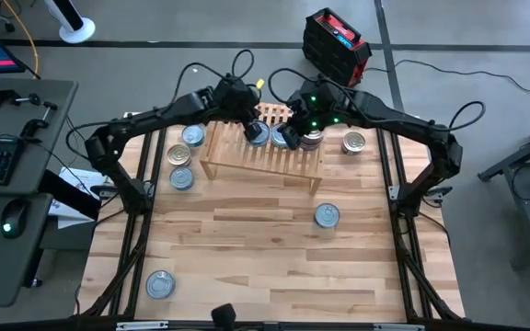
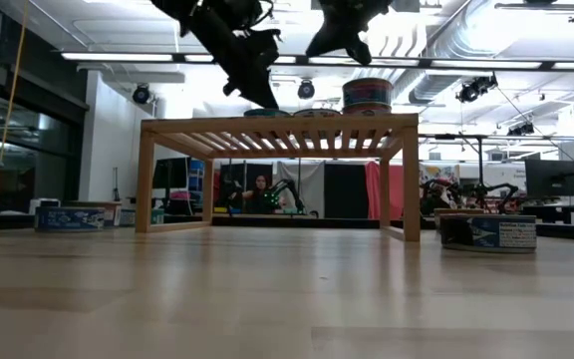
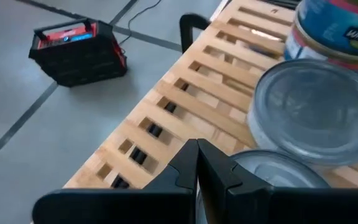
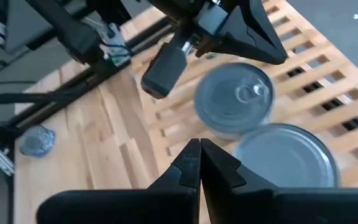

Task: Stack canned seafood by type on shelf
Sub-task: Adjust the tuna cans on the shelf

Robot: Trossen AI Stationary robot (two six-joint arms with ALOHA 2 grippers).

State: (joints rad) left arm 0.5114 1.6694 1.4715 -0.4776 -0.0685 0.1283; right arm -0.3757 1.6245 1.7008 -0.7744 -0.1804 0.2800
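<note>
Silvery tins lie scattered on the table (image 1: 247,248) nearest us — one (image 1: 159,284) at the front left, another (image 1: 327,215) to the right. Further back we see the shelf (image 1: 237,154), bearing flat tins and a short stack (image 2: 368,96). Above it, the left gripper (image 1: 253,127) and right gripper (image 1: 293,135) both have their fingers pressed together, holding nothing.
</note>
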